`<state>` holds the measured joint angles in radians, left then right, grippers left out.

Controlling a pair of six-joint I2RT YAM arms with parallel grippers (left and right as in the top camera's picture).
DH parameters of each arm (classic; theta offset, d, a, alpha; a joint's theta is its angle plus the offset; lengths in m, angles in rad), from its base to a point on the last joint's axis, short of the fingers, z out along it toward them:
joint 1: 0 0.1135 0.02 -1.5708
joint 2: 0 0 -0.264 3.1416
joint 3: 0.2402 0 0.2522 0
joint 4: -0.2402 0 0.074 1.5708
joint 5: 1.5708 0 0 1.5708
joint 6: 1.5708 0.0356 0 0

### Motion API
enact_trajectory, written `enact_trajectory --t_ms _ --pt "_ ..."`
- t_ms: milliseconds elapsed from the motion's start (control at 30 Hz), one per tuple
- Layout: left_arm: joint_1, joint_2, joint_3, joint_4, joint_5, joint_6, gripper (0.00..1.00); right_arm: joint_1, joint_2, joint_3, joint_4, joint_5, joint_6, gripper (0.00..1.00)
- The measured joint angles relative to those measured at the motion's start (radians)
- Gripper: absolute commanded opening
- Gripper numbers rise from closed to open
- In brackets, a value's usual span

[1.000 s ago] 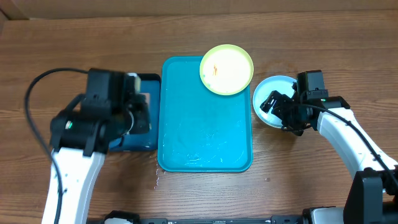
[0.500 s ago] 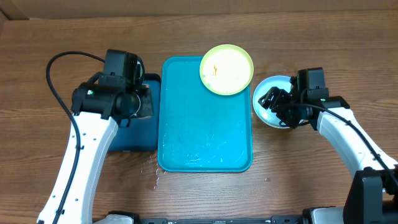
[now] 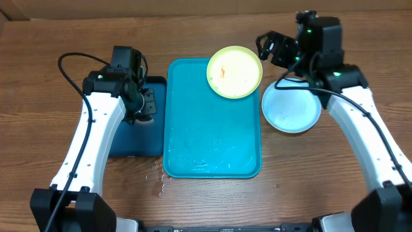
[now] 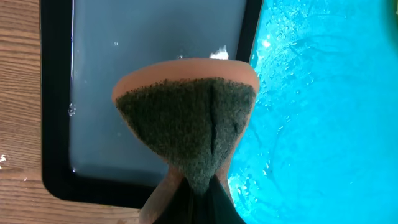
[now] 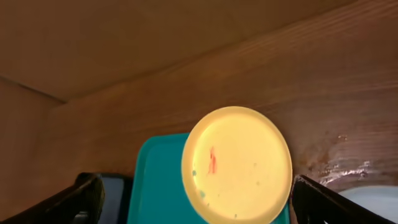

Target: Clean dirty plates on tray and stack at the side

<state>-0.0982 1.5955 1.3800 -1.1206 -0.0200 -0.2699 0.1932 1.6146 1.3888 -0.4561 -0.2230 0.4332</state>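
Observation:
A lime-green rimmed plate [image 3: 234, 71] with an orange smear lies on the far right corner of the turquoise tray [image 3: 212, 138], overhanging its edge. A light-blue rimmed plate [image 3: 291, 106] sits on the table right of the tray. My right gripper [image 3: 270, 48] hovers open just behind and right of the green plate; in the right wrist view the plate [image 5: 237, 164] lies between the spread fingers [image 5: 84, 196]. My left gripper [image 3: 147, 105] is shut on a sponge [image 4: 186, 124], orange with a dark green scrub face, held over the right edge of the dark-blue tray.
The dark-blue, black-rimmed tray [image 3: 135, 138] lies against the turquoise tray's left side, its wet floor [image 4: 124, 56] showing in the left wrist view. Water drops sit on the turquoise tray [image 4: 323, 112] and on the wood near its front left corner [image 3: 161, 183].
My right gripper has lifted off the light-blue plate, leaving it on the table, and moved back and left to the green plate. The left arm shifted slightly with the sponge.

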Motion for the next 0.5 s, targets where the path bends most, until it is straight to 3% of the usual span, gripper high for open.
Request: enact_trajectory --t_ms 200,233,300,367,500 --pt "0.0 0.0 0.0 -0.008 0.001 0.003 0.04 0.03 0.201 0.0 0.101 0.095 -0.03 0.86" --pt "0.0 0.0 0.0 -0.01 0.001 0.005 0.04 0.03 0.227 0.0 0.106 0.102 -0.034 0.8" --pt "0.0 0.0 0.0 -0.012 0.001 0.011 0.04 0.03 0.279 -0.002 0.109 0.118 -0.044 0.55" --pt "0.0 0.0 0.0 -0.012 0.001 0.011 0.04 0.03 0.309 -0.005 0.116 0.138 -0.047 0.43" --pt "0.0 0.0 0.0 -0.012 0.001 0.012 0.04 0.03 0.33 -0.005 0.129 0.177 -0.044 0.45"
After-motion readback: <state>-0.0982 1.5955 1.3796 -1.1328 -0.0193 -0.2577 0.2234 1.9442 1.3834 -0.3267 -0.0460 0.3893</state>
